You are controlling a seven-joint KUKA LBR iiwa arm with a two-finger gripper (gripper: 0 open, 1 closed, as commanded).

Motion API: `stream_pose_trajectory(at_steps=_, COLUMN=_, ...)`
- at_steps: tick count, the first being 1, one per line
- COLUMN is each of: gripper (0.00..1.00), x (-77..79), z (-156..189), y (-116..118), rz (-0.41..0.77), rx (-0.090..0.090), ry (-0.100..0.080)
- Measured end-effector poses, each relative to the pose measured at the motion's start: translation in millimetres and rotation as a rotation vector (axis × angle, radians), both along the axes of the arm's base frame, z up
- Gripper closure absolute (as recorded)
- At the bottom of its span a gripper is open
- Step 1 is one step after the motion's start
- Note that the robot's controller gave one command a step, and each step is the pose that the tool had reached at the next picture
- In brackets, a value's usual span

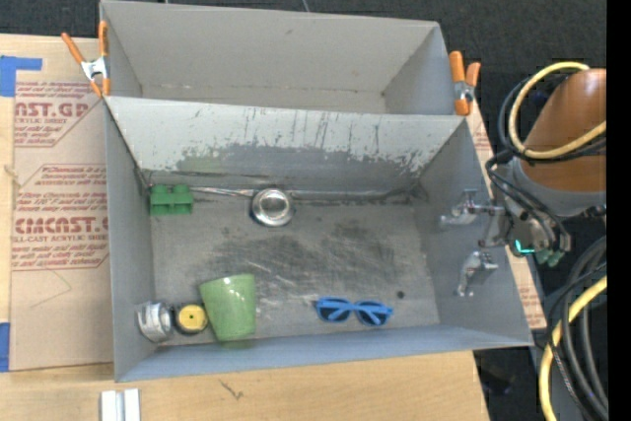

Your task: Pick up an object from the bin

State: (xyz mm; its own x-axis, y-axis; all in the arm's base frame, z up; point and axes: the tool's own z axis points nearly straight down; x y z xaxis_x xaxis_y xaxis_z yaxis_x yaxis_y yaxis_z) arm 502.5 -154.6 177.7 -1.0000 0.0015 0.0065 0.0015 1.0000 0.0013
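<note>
The arm's gripper (467,246) hangs close to the right wall of the grey metal bin (296,64), its two fingers spread apart with nothing between them. Nearest to it, a pair of blue sunglasses (353,312) lies by the front edge, right of centre. A green cup (230,307), a yellow disc (191,318) and a silver cap (154,320) crowd the front left corner. A green block (171,200) and a round silver tin (271,206) sit along the back edge.

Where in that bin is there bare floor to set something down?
The widest bare floor is the middle, between the round silver lid at the back and the blue sunglasses in front, running right toward the end effector. The front-left corner is crowded: green cup, yellow disc, silver roll.
</note>
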Motion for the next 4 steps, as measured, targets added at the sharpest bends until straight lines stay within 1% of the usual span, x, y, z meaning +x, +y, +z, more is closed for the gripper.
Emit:
stream_pose_trajectory(at_steps=1, gripper=0.0, x=-9.7, z=-95.9, y=8.8, rz=0.535, rx=0.004, ry=-0.011)
stream_pose_trajectory(at_steps=2, gripper=0.0, x=-14.2, z=-94.4, y=72.9, rz=0.69, rx=0.001, ry=-0.014)
stream_pose_trajectory(at_steps=3, gripper=0.0, x=-18.2, z=-100.4, y=111.1, rz=0.889, rx=-0.007, ry=-0.024)
stream_pose_trajectory(at_steps=4, gripper=1.0, x=-20.8, z=-102.0, y=112.5, rz=0.887, rx=0.0, ry=-0.016)
